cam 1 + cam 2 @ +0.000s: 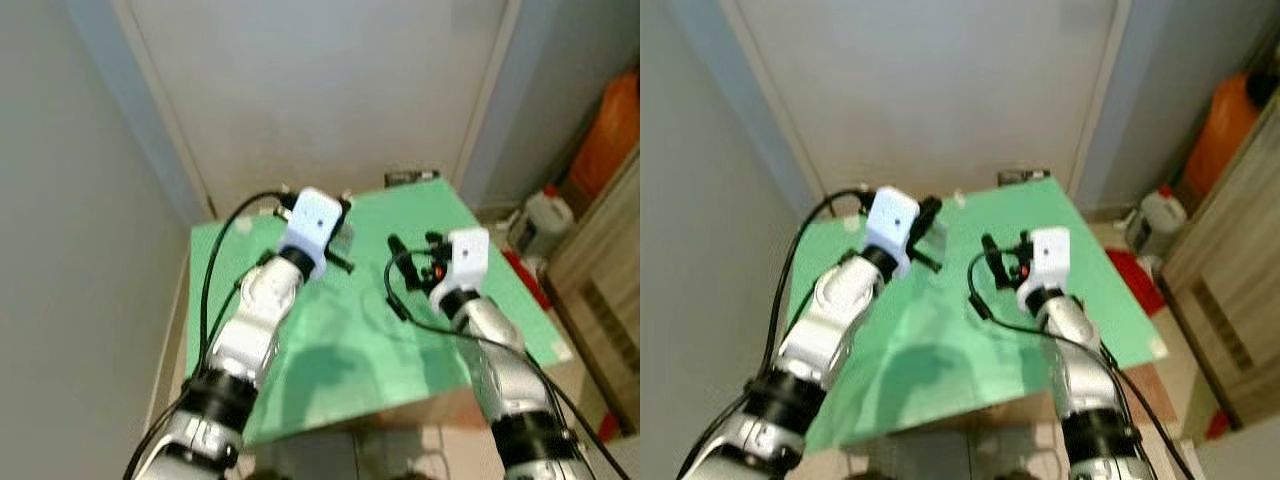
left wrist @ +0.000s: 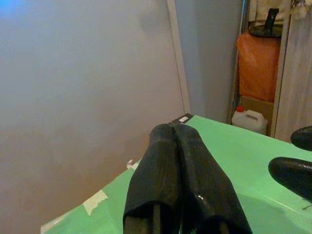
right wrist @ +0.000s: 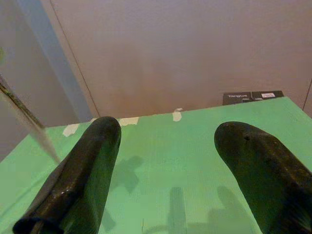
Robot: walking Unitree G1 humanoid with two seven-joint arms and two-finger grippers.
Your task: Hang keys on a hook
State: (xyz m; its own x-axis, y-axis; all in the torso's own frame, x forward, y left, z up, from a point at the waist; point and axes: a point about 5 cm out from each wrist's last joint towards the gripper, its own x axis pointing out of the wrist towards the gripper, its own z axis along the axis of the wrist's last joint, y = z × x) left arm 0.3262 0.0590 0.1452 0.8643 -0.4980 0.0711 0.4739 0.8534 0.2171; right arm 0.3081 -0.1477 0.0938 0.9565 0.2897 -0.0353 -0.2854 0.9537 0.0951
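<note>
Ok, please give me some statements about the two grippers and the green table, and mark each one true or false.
1. The left gripper has its fingers pressed together. True.
2. The right gripper is shut. False: its fingers stand wide apart.
3. Both grippers are above the green table. True.
4. The right gripper holds keys. False: nothing is between its fingers.
5. A white jug stands on the table. False: it is on the floor beside it.

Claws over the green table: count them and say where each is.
2. The left claw, shut, hovers over the green table's far left part; the right claw, open, hovers over its middle.
</note>
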